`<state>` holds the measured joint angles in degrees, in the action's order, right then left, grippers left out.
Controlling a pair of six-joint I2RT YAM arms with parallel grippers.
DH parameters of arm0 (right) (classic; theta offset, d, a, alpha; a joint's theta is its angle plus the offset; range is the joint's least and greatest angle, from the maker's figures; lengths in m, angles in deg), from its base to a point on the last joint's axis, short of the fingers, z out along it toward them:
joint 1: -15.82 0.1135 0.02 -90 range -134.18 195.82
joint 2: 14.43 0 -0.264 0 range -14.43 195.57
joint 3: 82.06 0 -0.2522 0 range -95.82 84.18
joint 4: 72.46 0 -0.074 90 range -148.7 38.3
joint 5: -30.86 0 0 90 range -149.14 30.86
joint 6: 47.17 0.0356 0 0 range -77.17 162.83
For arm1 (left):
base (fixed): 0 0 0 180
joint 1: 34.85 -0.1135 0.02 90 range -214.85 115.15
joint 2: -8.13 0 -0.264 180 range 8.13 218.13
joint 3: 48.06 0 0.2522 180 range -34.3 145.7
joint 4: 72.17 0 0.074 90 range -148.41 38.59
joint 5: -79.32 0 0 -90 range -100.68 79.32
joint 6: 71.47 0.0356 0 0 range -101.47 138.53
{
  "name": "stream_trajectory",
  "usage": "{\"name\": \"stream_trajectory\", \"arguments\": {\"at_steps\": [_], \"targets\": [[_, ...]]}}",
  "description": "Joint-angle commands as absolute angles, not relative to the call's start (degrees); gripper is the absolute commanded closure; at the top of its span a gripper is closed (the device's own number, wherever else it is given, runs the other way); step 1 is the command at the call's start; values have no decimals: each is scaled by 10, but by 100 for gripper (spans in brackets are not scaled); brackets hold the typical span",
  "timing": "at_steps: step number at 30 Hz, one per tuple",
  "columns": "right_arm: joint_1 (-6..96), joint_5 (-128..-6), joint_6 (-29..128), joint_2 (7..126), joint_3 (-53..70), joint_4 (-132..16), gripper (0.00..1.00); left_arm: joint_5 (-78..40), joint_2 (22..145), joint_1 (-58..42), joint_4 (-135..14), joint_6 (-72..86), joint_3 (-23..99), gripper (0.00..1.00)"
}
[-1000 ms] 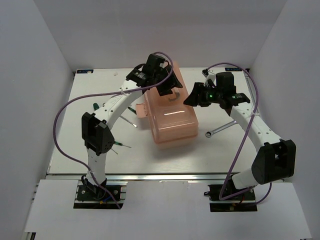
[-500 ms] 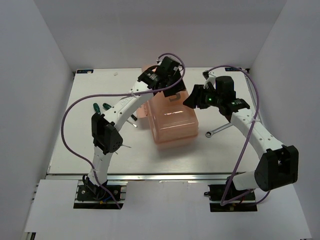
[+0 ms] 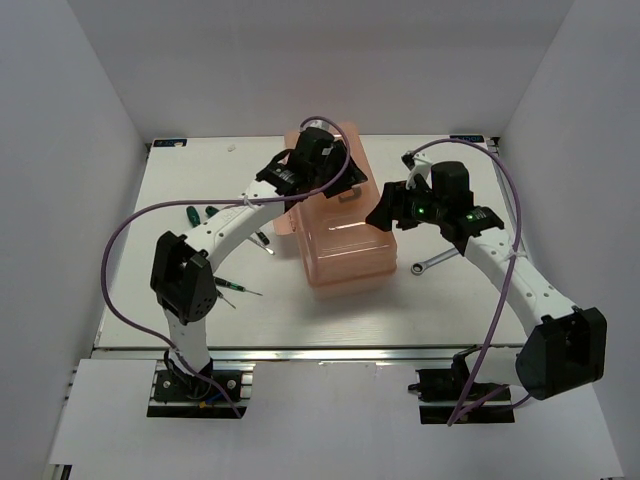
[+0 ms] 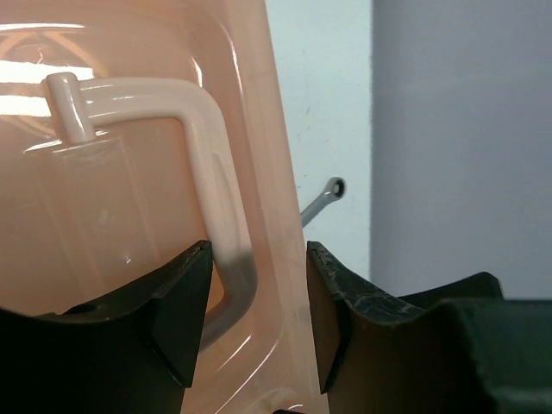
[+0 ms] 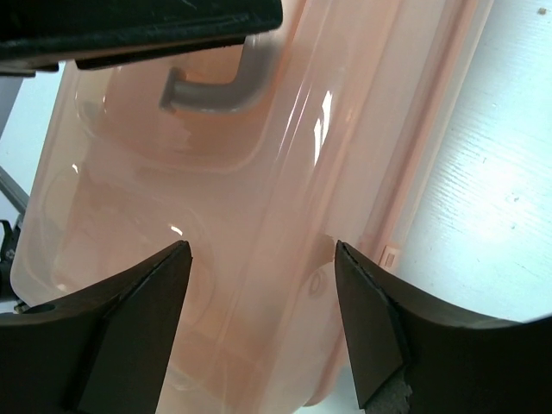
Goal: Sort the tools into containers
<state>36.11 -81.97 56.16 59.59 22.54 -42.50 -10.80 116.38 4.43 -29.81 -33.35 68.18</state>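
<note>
Two arms meet over the salmon-pink toolbox (image 3: 345, 255) in the overhead view. It sits mid-table with its lid down. The left gripper (image 3: 340, 188) hangs over the lid's far end, and the right gripper (image 3: 385, 212) is at the box's right edge. A silver wrench (image 3: 437, 258) lies just right of the box. Two screwdrivers (image 3: 190, 213) lie well to its left, a third screwdriver (image 3: 235, 288) lies nearer the front, and probably a fourth is half hidden under the left arm.

From the left wrist, the fingers (image 4: 181, 302) are spread, with the bend of the white lid handle (image 4: 211, 172) between them; contact is unclear.

From the right wrist, the fingers (image 5: 129, 328) stand wide apart above the lid, holding nothing.
</note>
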Motion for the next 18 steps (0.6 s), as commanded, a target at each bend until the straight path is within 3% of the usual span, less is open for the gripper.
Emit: {"name": "stream_trajectory", "arguments": {"at_steps": [1, 18], "targets": [[363, -807, 538, 574, 224, -416, 26, -179, 1127, 34, -379, -352, 622, 42], [359, -787, 524, 586, 144, -456, 25, -285, 1079, 2, -545, -386, 528, 42]]}}
